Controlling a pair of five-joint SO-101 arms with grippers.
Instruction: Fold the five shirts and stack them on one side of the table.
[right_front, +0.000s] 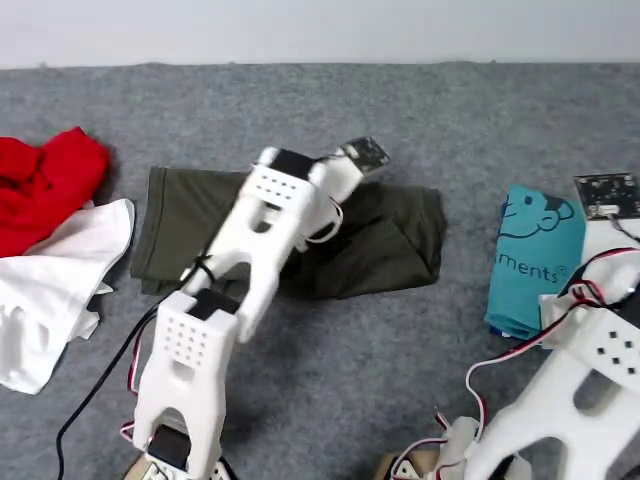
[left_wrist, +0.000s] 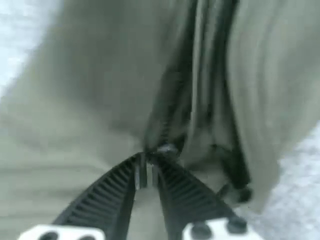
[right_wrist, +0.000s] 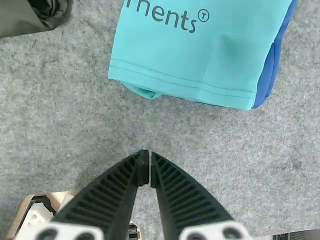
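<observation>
An olive green shirt (right_front: 390, 240) lies partly folded in the middle of the grey table. My left gripper (left_wrist: 147, 170) is down on it, shut on a pinch of its cloth (left_wrist: 100, 100), with wrinkles running toward the tips. At the right edge lies a folded teal shirt (right_front: 535, 255) with a blue shirt (right_wrist: 272, 70) under it. My right gripper (right_wrist: 150, 170) hangs shut and empty over bare carpet, just in front of the teal shirt (right_wrist: 200, 50). A crumpled red shirt (right_front: 45, 180) and a loose white shirt (right_front: 55, 280) lie at the left edge.
The left arm (right_front: 270, 215) stretches across the olive shirt's middle. The right arm (right_front: 590, 370) stands at the front right with red and white wires trailing from it. A corner of the olive shirt (right_wrist: 30, 15) lies near the teal one. Grey carpet (right_front: 380, 380) covers the table.
</observation>
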